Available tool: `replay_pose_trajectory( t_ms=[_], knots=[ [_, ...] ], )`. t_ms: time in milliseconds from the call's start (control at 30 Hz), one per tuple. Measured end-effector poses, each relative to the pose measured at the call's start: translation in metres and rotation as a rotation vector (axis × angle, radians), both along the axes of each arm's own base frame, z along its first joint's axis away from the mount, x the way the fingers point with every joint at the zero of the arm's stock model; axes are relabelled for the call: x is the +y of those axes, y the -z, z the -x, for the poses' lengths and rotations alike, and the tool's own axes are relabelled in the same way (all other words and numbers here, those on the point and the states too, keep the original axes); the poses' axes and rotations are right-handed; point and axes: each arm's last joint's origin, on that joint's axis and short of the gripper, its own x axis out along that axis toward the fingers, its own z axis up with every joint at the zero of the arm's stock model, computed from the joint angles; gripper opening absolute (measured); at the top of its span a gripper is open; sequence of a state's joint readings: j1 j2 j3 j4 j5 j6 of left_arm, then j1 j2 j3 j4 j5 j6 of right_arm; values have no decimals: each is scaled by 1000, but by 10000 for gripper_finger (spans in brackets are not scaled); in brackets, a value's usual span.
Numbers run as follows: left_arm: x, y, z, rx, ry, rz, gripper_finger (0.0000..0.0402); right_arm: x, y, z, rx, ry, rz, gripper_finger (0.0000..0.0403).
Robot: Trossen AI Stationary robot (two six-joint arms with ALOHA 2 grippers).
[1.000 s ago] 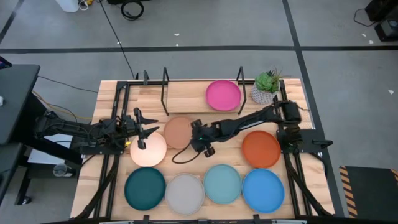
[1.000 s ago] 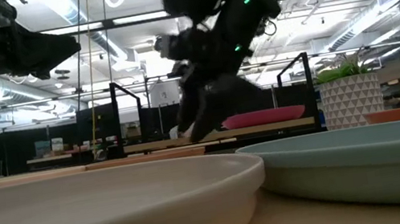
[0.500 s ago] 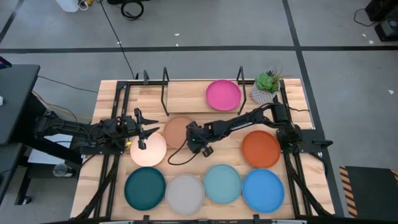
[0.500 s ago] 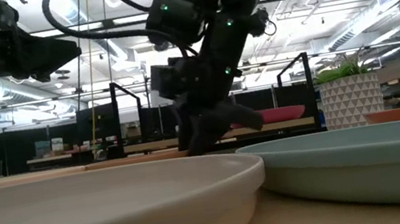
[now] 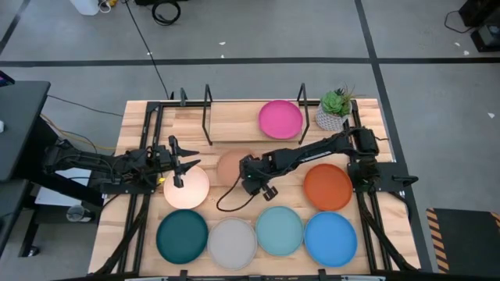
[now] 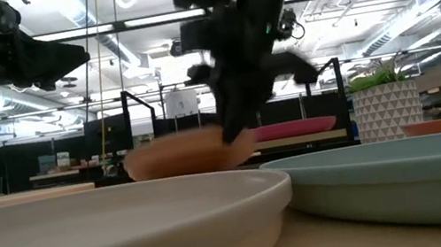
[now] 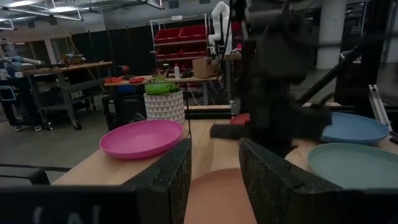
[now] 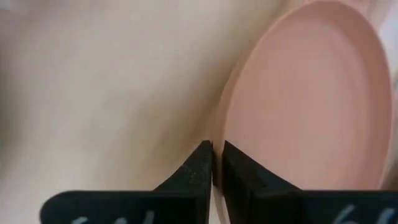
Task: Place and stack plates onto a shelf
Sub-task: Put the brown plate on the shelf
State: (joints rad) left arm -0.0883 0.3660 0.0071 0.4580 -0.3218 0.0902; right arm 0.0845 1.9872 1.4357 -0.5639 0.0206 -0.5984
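A peach plate (image 5: 232, 164) hangs tilted at mid-table, with my right gripper (image 5: 248, 175) shut on its right rim. In the low view the same plate (image 6: 181, 155) shows raised below that gripper (image 6: 236, 134). A magenta plate (image 5: 280, 119) lies on the shelf (image 5: 207, 117) at the far edge. My left gripper (image 5: 187, 164) hovers open over the cream plate (image 5: 186, 189), which lies flat on the table. Through its fingers (image 7: 165, 180) I see the peach plate (image 7: 214, 193). My right gripper pinches the peach plate's rim (image 8: 219, 140) between its two fingers, one inside the plate and one outside. The fingers come from above, pointing down. The plate is tilted and raised at the held side; whether its far side still touches the table I cannot tell.
Along the near edge lie dark teal (image 5: 182, 236), light grey (image 5: 232, 242), pale aqua (image 5: 280, 231) and bright blue (image 5: 330, 238) plates. A burnt orange plate (image 5: 327, 187) lies at the right. A potted plant (image 5: 336, 109) stands beside the shelf's right end.
My right gripper has moved left and down to the peach plate's right rim and shut on it. It has then drawn back toward the right and up. The plate has shifted right, tipped and risen off the table at the held side.
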Motion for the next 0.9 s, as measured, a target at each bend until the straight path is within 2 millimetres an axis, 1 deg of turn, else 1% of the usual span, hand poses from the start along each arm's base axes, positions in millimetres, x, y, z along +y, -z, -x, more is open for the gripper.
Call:
replay_pose_trajectory(
  t_ms=[100,200,267,333,467,767,800,900],
  knots=[
    [0,0,0,-1,0,0,141,4,-22,6,-52,-28,-1,25],
    [0,-1,0,-10,0,1,141,1,-44,10,-129,10,92,18],
    [0,-1,0,-9,0,1,141,-6,-51,11,-157,26,131,19],
    [0,-1,0,-10,0,1,141,-14,-54,9,-187,42,143,24],
    [0,-1,0,-10,0,1,141,-37,-52,4,-206,81,158,30],
    [0,-1,0,-14,0,0,141,-95,-31,-8,-237,148,213,26],
    [0,-1,0,-13,0,0,141,-101,-28,-9,-242,151,214,26],
    [0,-1,0,-11,0,0,141,-116,-28,-10,-273,153,179,26]
  ],
)
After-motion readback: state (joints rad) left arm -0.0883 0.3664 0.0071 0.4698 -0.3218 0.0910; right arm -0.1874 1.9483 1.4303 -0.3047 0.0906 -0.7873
